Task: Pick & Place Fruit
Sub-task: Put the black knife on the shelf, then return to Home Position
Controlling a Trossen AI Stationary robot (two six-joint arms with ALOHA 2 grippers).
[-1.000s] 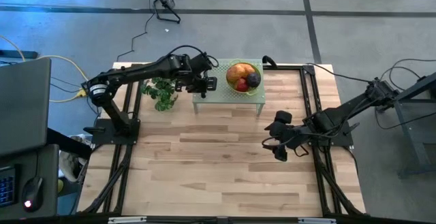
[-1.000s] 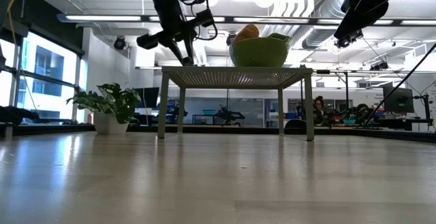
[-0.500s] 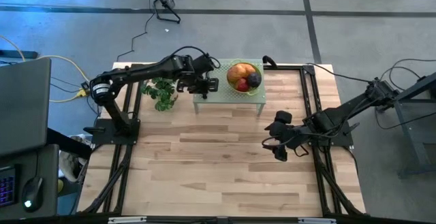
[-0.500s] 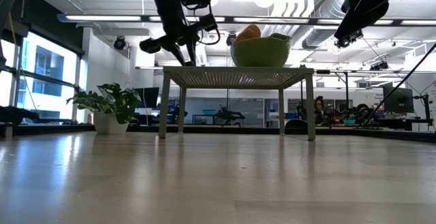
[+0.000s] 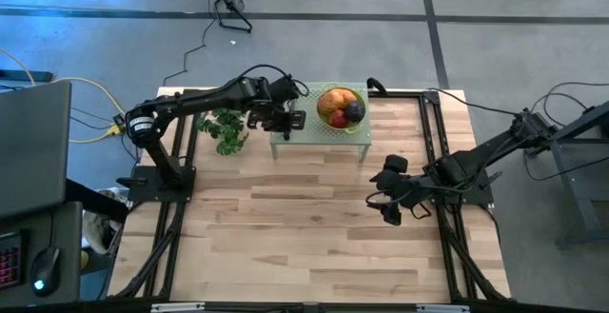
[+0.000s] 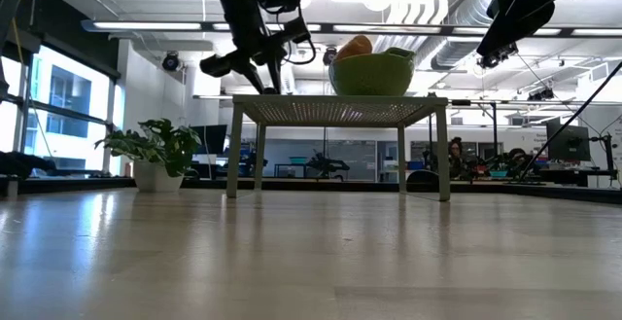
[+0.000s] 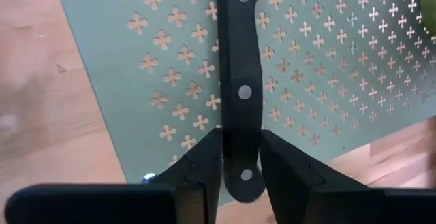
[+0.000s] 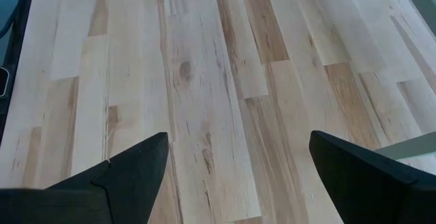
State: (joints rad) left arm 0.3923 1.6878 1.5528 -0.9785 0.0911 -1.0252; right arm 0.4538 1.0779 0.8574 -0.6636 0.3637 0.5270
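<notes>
Fruit (image 5: 340, 107) heaped in bowl (image 5: 325, 93), orientation indistinct.

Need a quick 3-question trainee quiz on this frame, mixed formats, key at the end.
1. True or false: the left gripper has its fingers on either side of the knife handle.
2. Where is the fruit? A) on the wooden table B) in the green bowl on the small perforated stand C) in the right gripper
3. Fill in: the right gripper is ____ over bare wood.

Key: 1 true; 2 B; 3 open
</notes>
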